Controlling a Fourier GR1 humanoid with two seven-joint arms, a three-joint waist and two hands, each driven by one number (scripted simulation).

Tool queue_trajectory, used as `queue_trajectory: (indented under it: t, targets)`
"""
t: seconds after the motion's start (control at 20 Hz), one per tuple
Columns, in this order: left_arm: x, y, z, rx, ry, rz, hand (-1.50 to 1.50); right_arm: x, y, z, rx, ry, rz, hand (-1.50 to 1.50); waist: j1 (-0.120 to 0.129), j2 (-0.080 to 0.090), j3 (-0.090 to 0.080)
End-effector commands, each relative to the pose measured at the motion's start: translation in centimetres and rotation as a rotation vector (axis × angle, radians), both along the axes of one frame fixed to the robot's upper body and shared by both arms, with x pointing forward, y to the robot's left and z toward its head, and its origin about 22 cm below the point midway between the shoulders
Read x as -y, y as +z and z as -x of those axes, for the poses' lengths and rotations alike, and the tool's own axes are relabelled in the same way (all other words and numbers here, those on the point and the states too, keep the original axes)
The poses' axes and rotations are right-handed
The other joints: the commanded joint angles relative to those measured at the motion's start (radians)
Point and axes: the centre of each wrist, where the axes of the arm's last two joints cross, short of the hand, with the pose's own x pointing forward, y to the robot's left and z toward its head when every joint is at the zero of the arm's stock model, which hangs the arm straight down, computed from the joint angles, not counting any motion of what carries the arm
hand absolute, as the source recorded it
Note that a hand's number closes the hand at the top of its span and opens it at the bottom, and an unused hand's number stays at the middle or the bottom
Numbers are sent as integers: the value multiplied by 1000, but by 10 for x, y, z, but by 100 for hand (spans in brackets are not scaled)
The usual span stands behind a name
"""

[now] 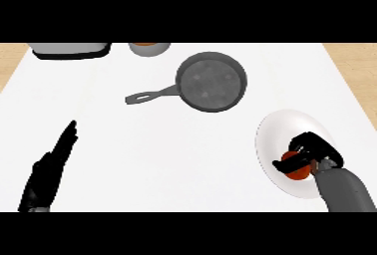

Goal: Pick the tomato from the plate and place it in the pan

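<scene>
Tomato (296,172) shows as a red patch in the lower half of the white plate (283,122), at the right of the frame. The right hand (313,148) has its black fingers curled round it and hides much of it. Whether the tomato rests on the plate or sits just off it cannot be told. The grey forearm comes in from the lower right corner.

The pan (212,82) lies in the upper middle, well apart from the plate, with a band of bare white counter (162,149) between them. Its handle (151,95) points toward the lower left, away from the plate. The pan's rim nearest the plate has nothing beside it.

The left hand (55,159) rests at the lower left with its fingers straight and together, pointing up. A wide stretch of bare counter lies between it and the pan.

Along the counter's upper edge stand a grey appliance (70,50) at the upper left and a small round cup (149,49) next to it, both cut by the frame.
</scene>
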Motion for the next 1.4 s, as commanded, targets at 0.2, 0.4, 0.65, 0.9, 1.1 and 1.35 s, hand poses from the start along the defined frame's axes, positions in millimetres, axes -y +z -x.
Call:
queue_trajectory:
  t: [0.2,0.4,0.65,0.9,1.1,1.35]
  targets:
    - [-2,0,3,-5,22,8,0,-33,7,10,67,-616,276,150,-12,-7,2]
    - [-2,6,-1,2,-7,-21,0,-74,64,-10,389,-647,485,150,25,-7,1]
    - [0,12,-8,8,-33,0,0,-129,124,-9,658,-597,688,150,39,0,6]
    - [9,4,-7,16,-58,6,0,-190,158,-15,746,-612,753,150,75,19,13]
    - [16,-3,-13,34,-78,3,0,-193,170,-35,769,-605,667,150,77,24,14]
    - [32,12,-23,33,-95,3,0,-180,175,-81,793,-618,561,150,92,32,15]
